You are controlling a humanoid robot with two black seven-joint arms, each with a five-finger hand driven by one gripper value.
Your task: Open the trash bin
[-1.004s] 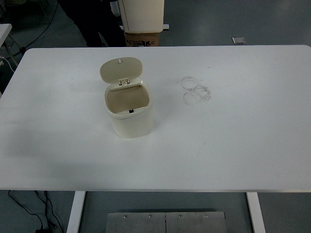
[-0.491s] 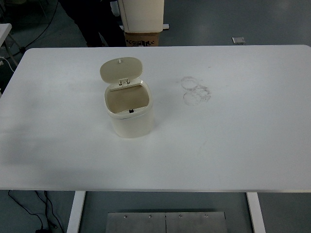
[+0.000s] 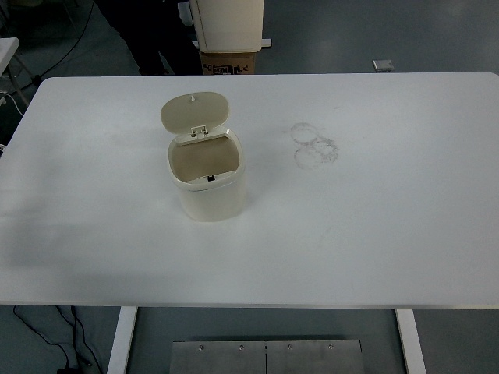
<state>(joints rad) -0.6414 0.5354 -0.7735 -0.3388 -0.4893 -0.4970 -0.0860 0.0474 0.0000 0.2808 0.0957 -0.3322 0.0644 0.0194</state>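
A small cream trash bin (image 3: pixel 210 191) stands upright on the white table (image 3: pixel 374 226), left of centre. Its oval lid (image 3: pixel 194 111) is swung up and back on its hinge, standing nearly upright behind the opening. The inside of the bin (image 3: pixel 204 160) shows and looks empty. Neither of my hands is in view.
Faint ring-shaped marks (image 3: pixel 314 144) lie on the table right of the bin. Beyond the far edge stand a white and cardboard object (image 3: pixel 228 35) and a person's dark legs (image 3: pixel 152 35). A metal plate (image 3: pixel 265 357) sits below the near edge.
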